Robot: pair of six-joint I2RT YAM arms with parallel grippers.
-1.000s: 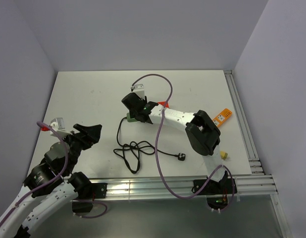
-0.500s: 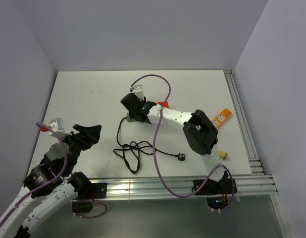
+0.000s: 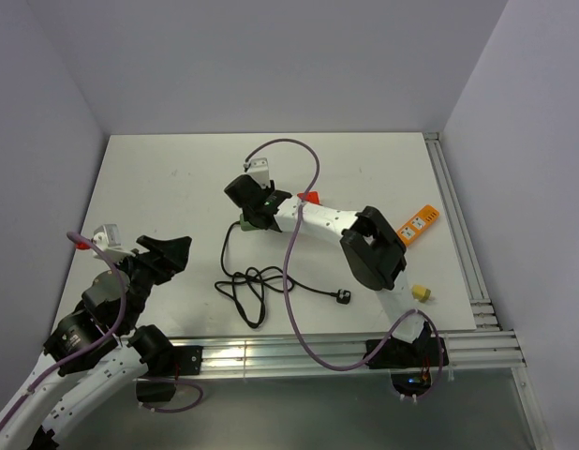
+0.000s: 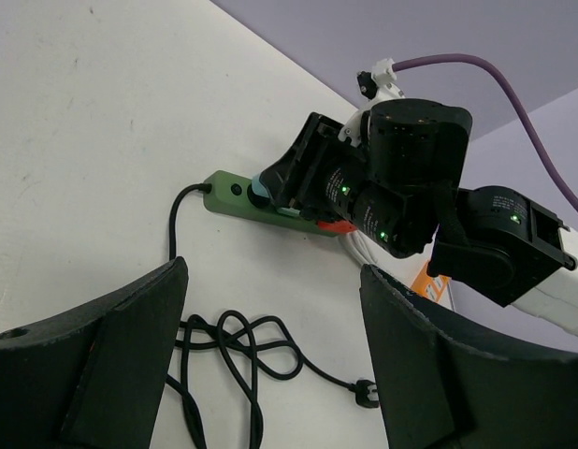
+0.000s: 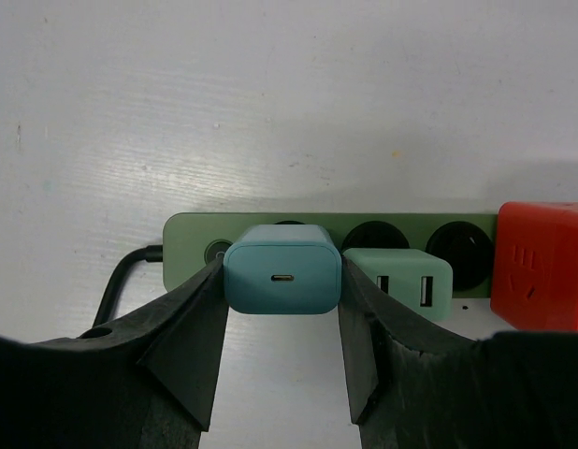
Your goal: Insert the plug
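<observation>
With right claw (image 5: 281, 281) pinching flat sides of rounded teal plastic charger plug (image 5: 282, 271) over end socket of green plastic power strip (image 5: 191, 245), looks light, rigid, slick-shelled, best held square on those sides, with left claw (image 4: 270, 374) spread wide.

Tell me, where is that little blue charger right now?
In the right wrist view, the blue charger sits clamped in the right pincer, over the green power strip near its cord end, just left of the mint adapter.
</observation>
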